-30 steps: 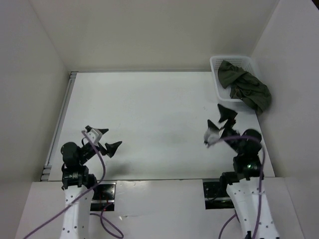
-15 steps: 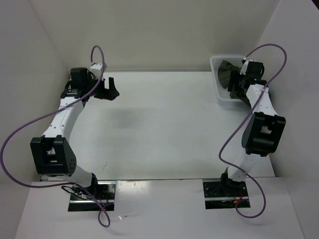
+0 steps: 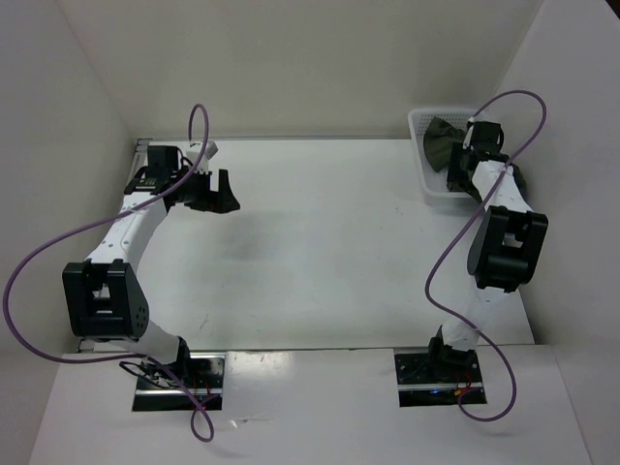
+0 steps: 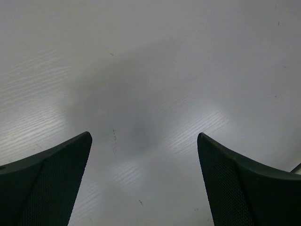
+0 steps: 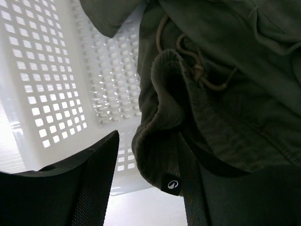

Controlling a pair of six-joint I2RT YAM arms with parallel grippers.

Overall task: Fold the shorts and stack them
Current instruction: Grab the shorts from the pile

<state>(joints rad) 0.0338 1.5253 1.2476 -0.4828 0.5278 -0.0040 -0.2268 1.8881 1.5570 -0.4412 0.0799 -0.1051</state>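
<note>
The right gripper (image 5: 149, 157) stands parted inside the white perforated basket (image 5: 47, 70), with a rolled fold of the dark olive shorts (image 5: 225, 70) hanging down between its jaws. It is still closing rather than clenched, since a strip of white basket wall shows between the cloth and the finger (image 5: 70, 188) at the left of the wrist view. The other finger is dark against dark fabric, so whether it touches the fold is hard to tell. A small dark tag (image 5: 173, 184) with a pale mark sits at the fold's lower edge, and above it the knotted drawstring (image 5: 200, 70) lies looped on the waistband. The shorts lie bunched in the basket, filling the right part of the wrist view, while the wall and floor to their left show as plain white grid. From above, the right gripper (image 3: 455, 172) reaches into the basket (image 3: 418, 124) at the far right corner of the table (image 3: 320, 242), and the shorts (image 3: 438, 140) show as a dark heap beside it. The left gripper (image 3: 215, 194) hovers over the far left of the table, well apart from the basket; in its own view its fingers (image 4: 47, 183) are spread wide above the white table (image 4: 150, 56)
</note>
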